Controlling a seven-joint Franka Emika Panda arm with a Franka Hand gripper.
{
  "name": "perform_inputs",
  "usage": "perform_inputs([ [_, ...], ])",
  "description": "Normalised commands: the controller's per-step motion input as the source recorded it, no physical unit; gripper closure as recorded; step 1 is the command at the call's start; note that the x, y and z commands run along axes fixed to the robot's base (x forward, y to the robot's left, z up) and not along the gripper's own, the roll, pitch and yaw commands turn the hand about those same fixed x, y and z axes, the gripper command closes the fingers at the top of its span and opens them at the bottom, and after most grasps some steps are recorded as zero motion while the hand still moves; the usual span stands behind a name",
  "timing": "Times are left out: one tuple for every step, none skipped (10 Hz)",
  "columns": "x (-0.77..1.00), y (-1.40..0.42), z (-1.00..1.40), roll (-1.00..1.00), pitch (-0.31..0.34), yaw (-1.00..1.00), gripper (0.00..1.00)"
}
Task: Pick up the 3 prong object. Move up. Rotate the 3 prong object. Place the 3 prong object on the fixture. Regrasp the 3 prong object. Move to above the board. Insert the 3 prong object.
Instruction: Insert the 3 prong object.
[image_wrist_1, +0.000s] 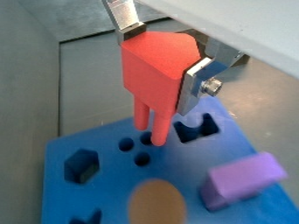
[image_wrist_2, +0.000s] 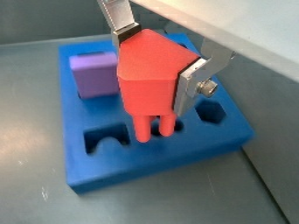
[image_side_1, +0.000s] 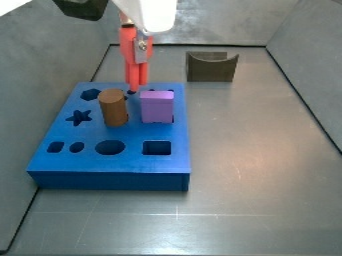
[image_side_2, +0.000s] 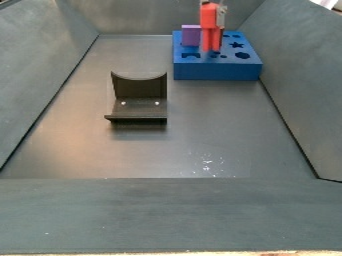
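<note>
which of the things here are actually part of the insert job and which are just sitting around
Part of the job:
- 3 prong object, red, held in the gripper, prongs down over the board
- board, blue, with shaped holes
- fixture, standing apart on the floor

Just lying about:
- purple cube, seated in the board
- brown cylinder, seated in the board

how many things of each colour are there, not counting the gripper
red: 1, prong piece held in the gripper over the board
blue: 1, board
purple: 1, cube
brown: 1, cylinder
dark grey: 1, fixture
total: 5
</note>
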Motion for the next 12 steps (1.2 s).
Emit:
perform_inputs([
  [0.0, 0.0, 0.0, -0.01, 0.0, 0.0, 1.0],
  [-0.32, -0.15, -0.28, 0.0, -0.034, -0.21, 1.0],
  [0.0, 0.0, 0.0, 0.0, -0.039, 0.0, 1.0],
  [0.0, 0.0, -0.12, 0.0, 0.0, 0.0, 1.0],
  [-0.14, -0.2, -0.23, 0.0, -0.033, -0.07, 1.0],
  [0.0, 0.0, -0.01, 0.0, 0.0, 0.0, 1.0],
  [-0.07, -0.13, -0.21, 0.0, -0.02, 0.0, 1.0],
  [-0.09, 0.0, -0.05, 0.0, 0.0, 0.0, 1.0],
  [-0.01, 0.0, -0.05, 0.0, 0.0, 0.0, 1.0],
  [-0.31, -0.13, -0.27, 0.02, -0.019, -0.17, 1.0],
  [0.0, 0.0, -0.1, -0.02, 0.0, 0.0, 1.0],
  [-0.01, -0.1, -0.13, 0.0, -0.019, 0.0, 1.0],
])
